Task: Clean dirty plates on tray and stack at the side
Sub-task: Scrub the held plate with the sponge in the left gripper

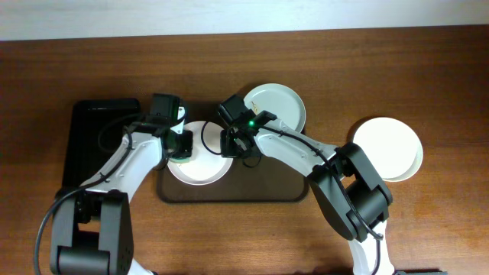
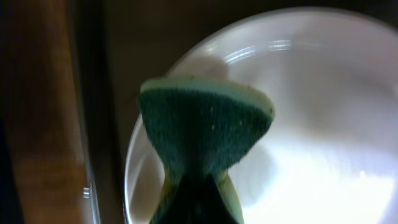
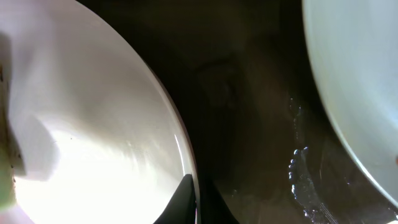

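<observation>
A white plate (image 1: 200, 162) lies at the left of the dark brown tray (image 1: 267, 187). My left gripper (image 1: 181, 147) is shut on a green and yellow sponge (image 2: 205, 130), which hangs over that plate's (image 2: 323, 124) left part. My right gripper (image 1: 235, 145) is shut on the same plate's right rim; in the right wrist view its fingers (image 3: 180, 202) pinch the edge of the plate (image 3: 93, 137). A pale blue-green plate (image 1: 276, 103) sits at the tray's far right corner, also seen as the pale plate (image 3: 354, 93) to the right. Another white plate (image 1: 390, 147) rests on the table to the right.
A smaller black tray (image 1: 95, 145) lies at the left of the table, beside the brown tray. Drops of water (image 3: 298, 174) glisten on the bare tray floor (image 3: 249, 124) between the two plates. Wooden table (image 1: 443, 221) surrounds everything.
</observation>
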{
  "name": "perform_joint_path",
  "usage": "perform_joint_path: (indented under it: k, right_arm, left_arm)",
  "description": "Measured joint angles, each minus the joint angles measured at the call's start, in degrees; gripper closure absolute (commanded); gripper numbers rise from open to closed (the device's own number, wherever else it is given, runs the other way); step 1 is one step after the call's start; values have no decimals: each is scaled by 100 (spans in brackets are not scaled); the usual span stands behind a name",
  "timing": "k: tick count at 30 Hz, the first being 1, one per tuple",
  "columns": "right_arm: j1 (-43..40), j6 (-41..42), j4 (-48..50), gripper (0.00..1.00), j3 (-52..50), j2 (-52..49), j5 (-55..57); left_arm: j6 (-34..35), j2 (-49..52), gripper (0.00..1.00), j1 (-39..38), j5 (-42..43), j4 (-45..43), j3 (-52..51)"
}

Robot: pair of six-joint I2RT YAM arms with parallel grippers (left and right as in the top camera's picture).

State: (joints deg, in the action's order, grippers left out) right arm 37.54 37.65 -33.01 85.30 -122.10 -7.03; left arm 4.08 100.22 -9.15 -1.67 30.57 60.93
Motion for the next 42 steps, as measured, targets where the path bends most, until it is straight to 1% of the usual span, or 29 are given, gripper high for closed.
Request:
perform_joint_path:
  k: [5,7,10,14,16,20,23,25,31,37,42]
  right_arm:
    - [0,9,31,96,0,-2,-15]
    - [0,7,31,96,0,-7,-13]
    - [0,9,31,96,0,-11,-17]
    - [0,-24,20,96,0,-11,-57]
    - [0,-33,17,96,0,-11,-57]
    - [2,-31,33,96,0,-11,-59]
    - [2,-17,31,96,0,-11,-59]
    - [2,-15,31,96,0,-11,-59]
    - [2,-15,31,96,0,-11,-59]
    - [2,-13,31,96,0,-11,-59]
    - [2,-13,35,96,0,-13,-59]
  left_arm:
    - [22,0,99,-17,-35,-1088,-485]
    - [138,0,99,-28,-37,-1174,-542]
    - [407,-4,99,-28,-37,-951,-555]
    - [621,-46,100,-11,245,-247,-490]
    - [643,-46,100,44,599,50,-367]
    - [535,-24,99,227,1613,509,-127]
    - [428,-24,99,293,2135,446,107]
    - [398,-24,99,297,2068,251,166]
    - [365,-24,99,297,1202,-658,166]
    - [363,267,100,297,599,-723,166]
    - [361,638,99,284,527,-796,243]
